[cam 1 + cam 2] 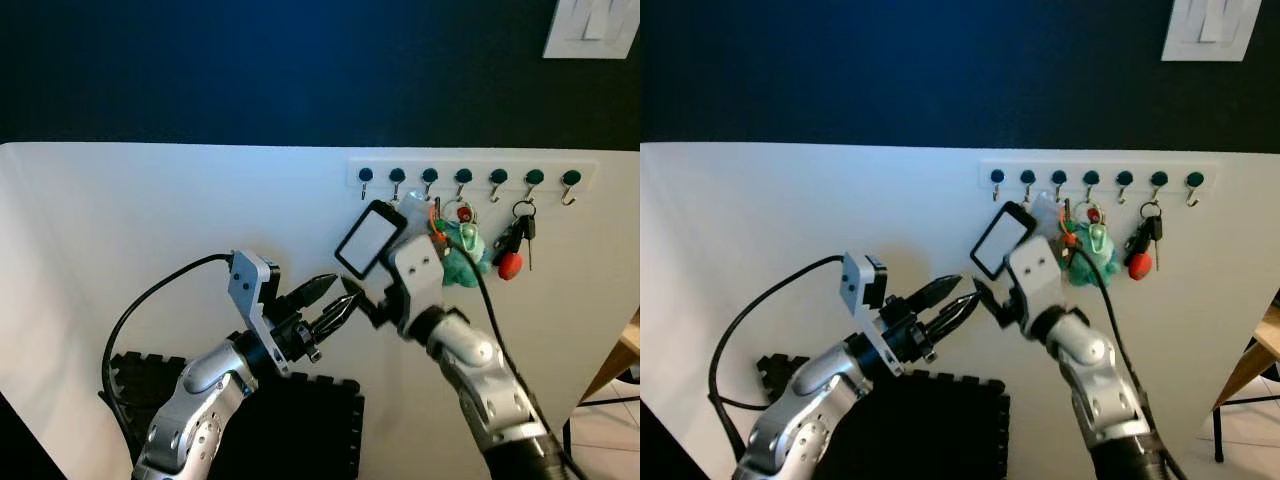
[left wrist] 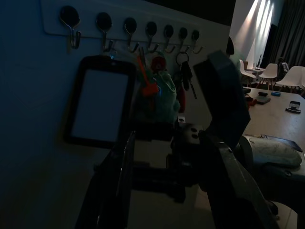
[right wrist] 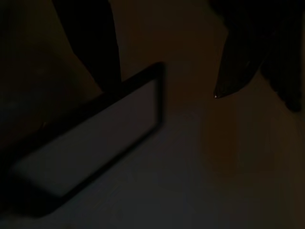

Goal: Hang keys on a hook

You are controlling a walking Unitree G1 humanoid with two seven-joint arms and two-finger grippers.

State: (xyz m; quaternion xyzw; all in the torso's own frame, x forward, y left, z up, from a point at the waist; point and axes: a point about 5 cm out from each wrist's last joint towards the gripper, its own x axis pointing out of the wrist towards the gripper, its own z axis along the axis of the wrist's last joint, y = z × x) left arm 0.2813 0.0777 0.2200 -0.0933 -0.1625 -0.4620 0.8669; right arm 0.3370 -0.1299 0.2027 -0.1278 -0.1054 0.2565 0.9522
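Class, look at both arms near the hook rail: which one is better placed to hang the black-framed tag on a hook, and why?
Probably the right. The right gripper sits directly beneath the black-framed tag, just under the hook rail. The left gripper is farther from the hooks.

The wall (image 1: 150, 210) is white below and dark navy above. The hooks (image 1: 463, 178) have dark green caps on a white rail. A black-framed white tag (image 1: 368, 238), a teal plush (image 1: 462, 262), black keys (image 1: 522, 232) and a red fob (image 1: 509, 264) hang there. The mat (image 1: 300, 425) is black.
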